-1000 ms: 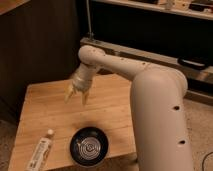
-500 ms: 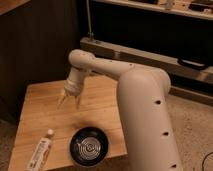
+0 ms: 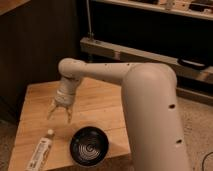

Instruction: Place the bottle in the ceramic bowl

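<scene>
camera view, gripper (image 3: 60, 114) down, spread, near bottle (image 3: 41, 150)

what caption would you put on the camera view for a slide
Open gripper hovers over the wooden table, near the white bottle lying beside the black ceramic bowl.

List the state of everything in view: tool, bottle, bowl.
Tool: open, empty, over the table, just beyond the bottle's cap.
Bottle: lying on its side on the table, capped, not held, left of the bowl.
Bowl: upright, empty, near the table's front edge.
</scene>
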Robot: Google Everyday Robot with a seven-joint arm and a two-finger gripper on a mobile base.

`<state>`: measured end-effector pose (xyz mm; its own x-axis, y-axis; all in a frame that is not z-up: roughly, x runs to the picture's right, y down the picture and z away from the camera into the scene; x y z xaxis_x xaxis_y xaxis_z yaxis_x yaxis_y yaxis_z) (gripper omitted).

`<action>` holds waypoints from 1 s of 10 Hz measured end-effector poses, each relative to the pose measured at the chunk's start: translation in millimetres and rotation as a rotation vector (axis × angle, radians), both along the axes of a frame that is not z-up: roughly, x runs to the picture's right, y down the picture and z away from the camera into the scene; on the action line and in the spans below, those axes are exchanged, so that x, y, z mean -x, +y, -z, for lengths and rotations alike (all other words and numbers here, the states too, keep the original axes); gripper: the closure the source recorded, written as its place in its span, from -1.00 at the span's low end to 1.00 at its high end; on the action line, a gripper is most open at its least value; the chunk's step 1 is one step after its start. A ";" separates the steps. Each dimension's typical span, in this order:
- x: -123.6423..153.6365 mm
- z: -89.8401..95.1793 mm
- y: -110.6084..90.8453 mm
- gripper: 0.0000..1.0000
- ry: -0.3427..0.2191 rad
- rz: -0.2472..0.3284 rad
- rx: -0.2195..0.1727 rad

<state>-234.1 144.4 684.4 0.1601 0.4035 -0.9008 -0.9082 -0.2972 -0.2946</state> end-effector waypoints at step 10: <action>52.5 -1.7 33.5 -0.30 0.006 0.040 0.056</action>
<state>-286.6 177.8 686.1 0.1699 0.3461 -0.9227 -0.9212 -0.2767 -0.2734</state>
